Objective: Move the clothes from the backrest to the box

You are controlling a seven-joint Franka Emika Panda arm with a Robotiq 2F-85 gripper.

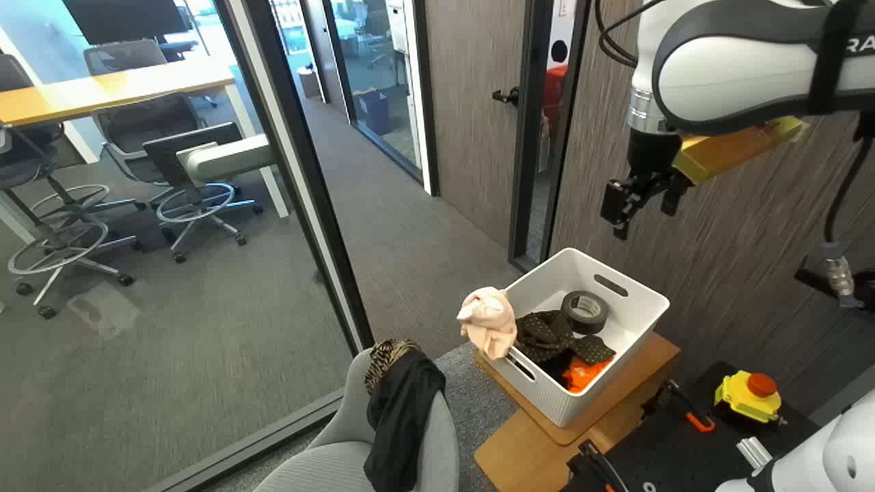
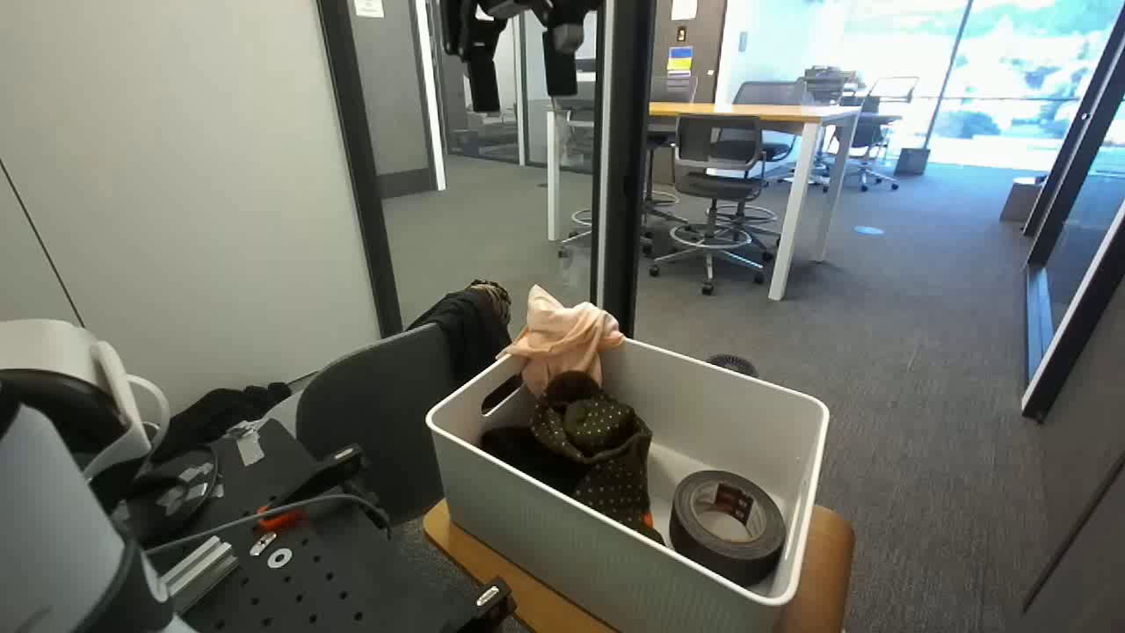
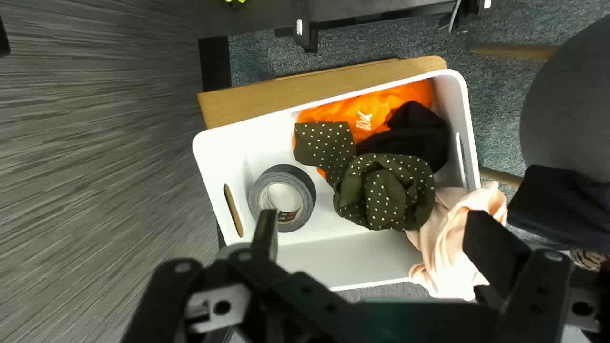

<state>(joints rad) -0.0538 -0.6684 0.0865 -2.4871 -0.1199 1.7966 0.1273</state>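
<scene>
The white box (image 1: pixel 540 403) holds a dark green dotted cloth (image 3: pixel 386 190), an orange cloth (image 3: pixel 367 107) and a black cloth (image 3: pixel 414 138). A pale pink cloth (image 2: pixel 567 338) hangs over the box's corner and end rim, partly inside and partly outside. On the grey chair's backrest (image 2: pixel 369 422) a black garment (image 1: pixel 403 417) is draped, with a leopard-print cloth (image 1: pixel 386 359) at its top. My gripper (image 1: pixel 644 220) is open and empty, high above the box. In the wrist view its fingers (image 3: pixel 371 219) are wide apart, one in front of the pink cloth.
A roll of black tape (image 1: pixel 584 312) lies in the box. The box stands on a wooden stool (image 1: pixel 656 355). A black mounting plate (image 2: pixel 299 580) with a yellow emergency stop (image 1: pixel 748 396) is beside it. A wood-grain wall (image 1: pixel 724 273) and a glass partition (image 1: pixel 301 171) bound the area.
</scene>
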